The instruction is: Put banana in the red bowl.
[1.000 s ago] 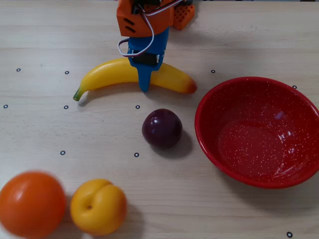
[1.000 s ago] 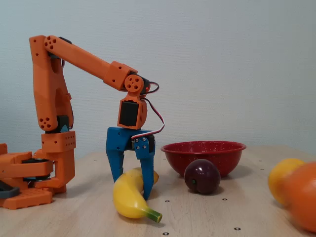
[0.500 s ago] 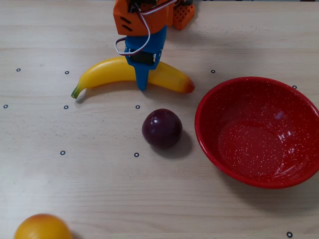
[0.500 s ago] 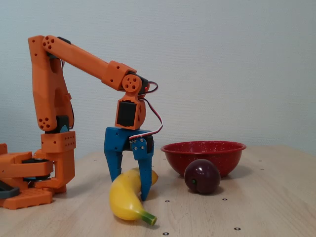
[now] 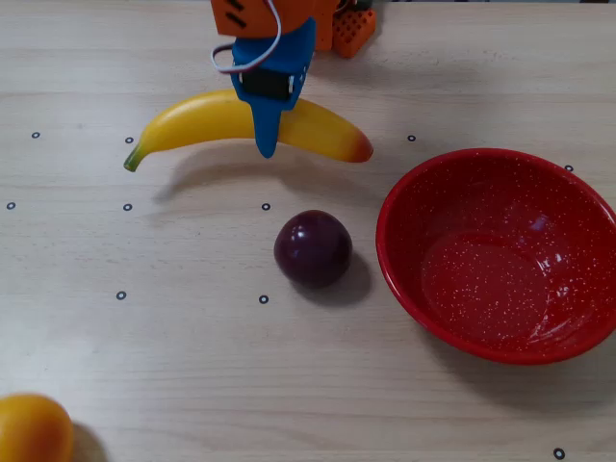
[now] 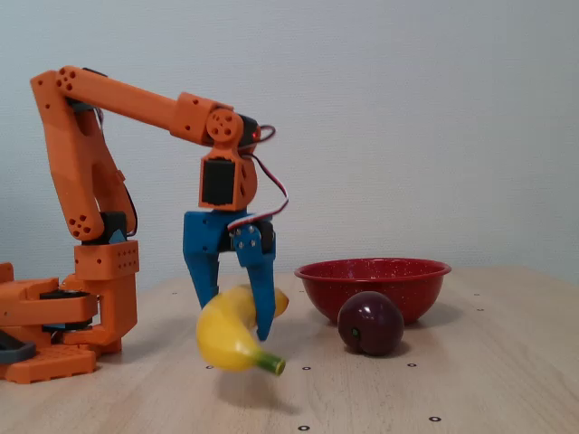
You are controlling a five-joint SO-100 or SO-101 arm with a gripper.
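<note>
Tool (image 6: 237,324) is clamped on the banana (image 6: 230,331) near its middle, one blue finger (image 6: 263,294) on each side. Fixed view shows the banana off the tabletop (image 6: 380,398) with a soft shadow under it; the overhead view can't confirm the lift directly, only a shadow offset below the banana (image 5: 207,117).

Overhead view: tool (image 5: 267,135) enters from the top edge, a blue finger (image 5: 268,130) crossing the banana's middle. Banana lies roughly left-right, green stem end at left, reddish tip at right, pointing toward the bowl (image 5: 404,279). Bowl sits well right of it, empty, upright. Plum (image 5: 313,248) is on the tabletop (image 5: 192,366) between banana and bowl, below the banana, close to the bowl's left rim but apart from it. A yellow-orange fruit (image 5: 29,430) is partly cut off at the bottom-left corner; fixed view doesn't include it.

Fixed view adds: banana seen nearly end-on, stem end toward the camera and dipping lower than the far tip. Orange arm (image 6: 136,99) reaches over from its base (image 6: 54,325) at left, wrist pointing straight down. Plum (image 6: 371,323) stands in front of the bowl (image 6: 398,289), overlapping its wall from this angle.
</note>
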